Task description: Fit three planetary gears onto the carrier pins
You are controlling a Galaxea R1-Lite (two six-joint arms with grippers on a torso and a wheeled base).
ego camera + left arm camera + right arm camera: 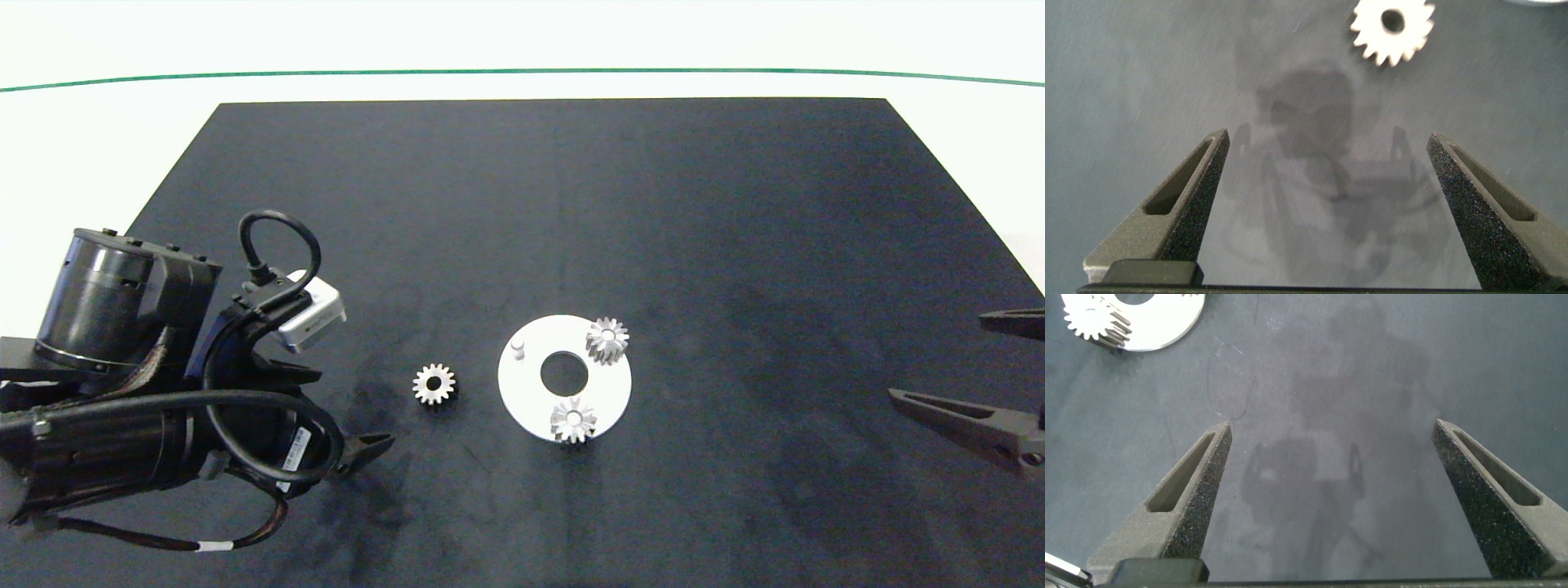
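Observation:
On the white disc (535,400), two silver planetary gears sit on carrier pins, one at the far right (607,340) and one at the near edge (573,420). The third carrier pin (518,349) stands bare at the disc's left. Another planetary gear (433,384) lies flat on the mat left of the disc, and the left wrist view shows it (1392,30) ahead of my open left gripper (1328,139). That gripper (367,447) hangs left of and nearer than the loose gear. At the right edge my right gripper (939,358) is open and empty, far from the disc (1159,331).
A black mat (735,245) covers the white table, and a green line (522,71) runs across the far side. The bulky left arm and its cables (163,392) fill the near left corner of the mat.

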